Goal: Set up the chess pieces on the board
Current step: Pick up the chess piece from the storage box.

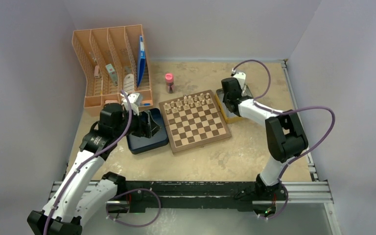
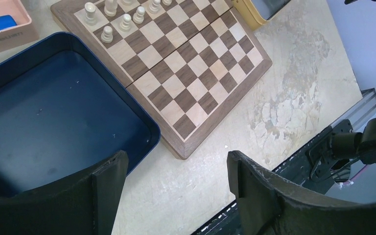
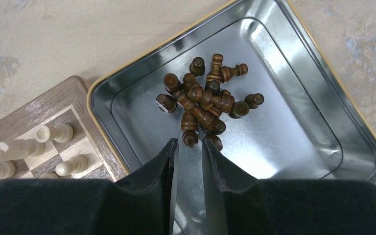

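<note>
The dark pieces (image 3: 203, 100) are lying heaped in a tin (image 3: 298, 137) just right of the board (image 1: 200, 129), none on its squares yet. So the right pincer (image 3: 189, 143) is hanging over them, jaws pinched to a slit at one pawn (image 3: 190, 138); whether it is grasping it I cannot tell. The left pincer (image 2: 176, 161) is gaping, released and empty, over the blue box (image 2: 54, 117) left of the board, apparently waiting. The pieces are looking small, glossy and tangled.

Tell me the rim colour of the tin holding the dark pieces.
The tin has a yellow rim; right wrist view shows it best.
</note>
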